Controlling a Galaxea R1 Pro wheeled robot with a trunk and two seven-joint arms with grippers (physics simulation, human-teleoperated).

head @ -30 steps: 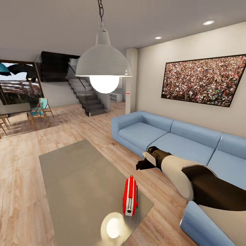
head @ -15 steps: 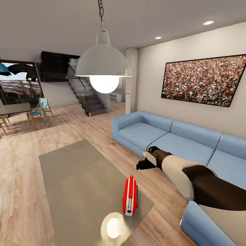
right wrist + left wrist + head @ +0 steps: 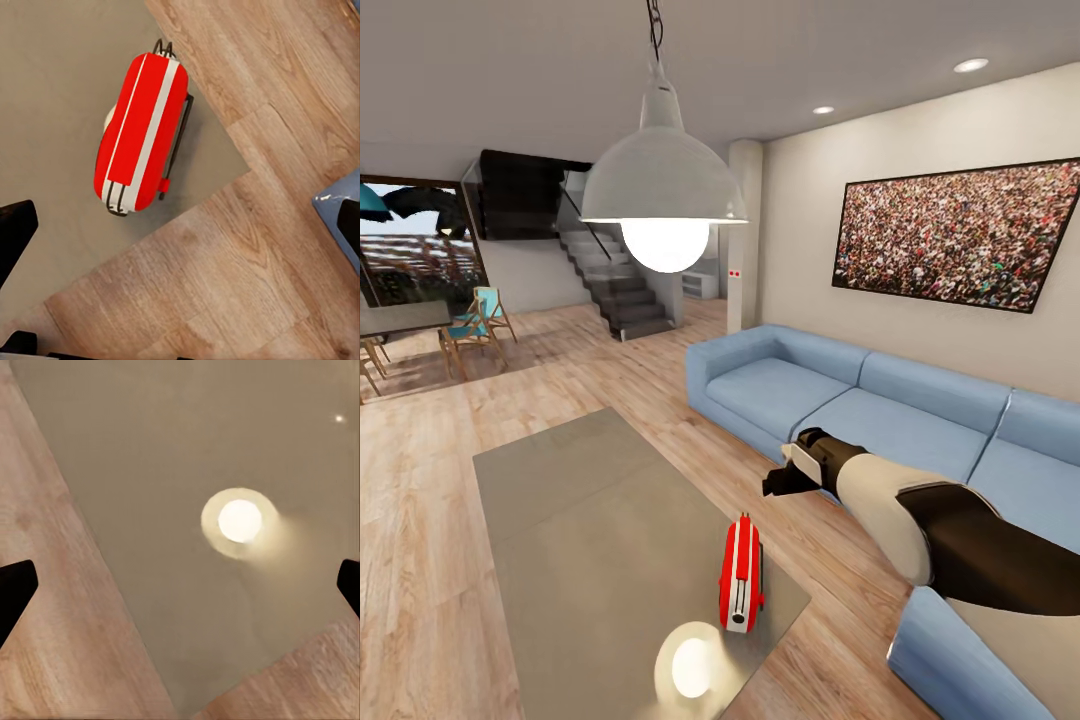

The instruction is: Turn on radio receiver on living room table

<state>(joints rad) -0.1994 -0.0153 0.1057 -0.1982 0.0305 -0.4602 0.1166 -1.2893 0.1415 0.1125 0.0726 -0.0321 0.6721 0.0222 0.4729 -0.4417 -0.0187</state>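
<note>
The red radio receiver (image 3: 741, 575) with its white trim stands near the near right corner of the low grey table (image 3: 580, 490); the lamp's bright reflection lies just beside it. From above, the radio (image 3: 142, 135) shows its thin handle along one side. My right gripper (image 3: 782, 482) hovers above and slightly right of the radio, over the gap between table and sofa. Its fingers (image 3: 15, 232) are far apart, so the right gripper (image 3: 180, 229) is open and empty. My left gripper (image 3: 180, 585) is open above the table top (image 3: 150, 450), near the reflected lamp spot.
A blue sectional sofa (image 3: 840, 390) runs along the right, close to the table's right edge. A white dome pendant lamp (image 3: 663, 190) hangs over the table. The crowd picture (image 3: 960, 235) is on the beige wall. Stairs (image 3: 615, 285) and wooden chairs (image 3: 475, 325) stand far back.
My right arm has drifted a few pixels down and to the right. The radio and the table have not moved.
</note>
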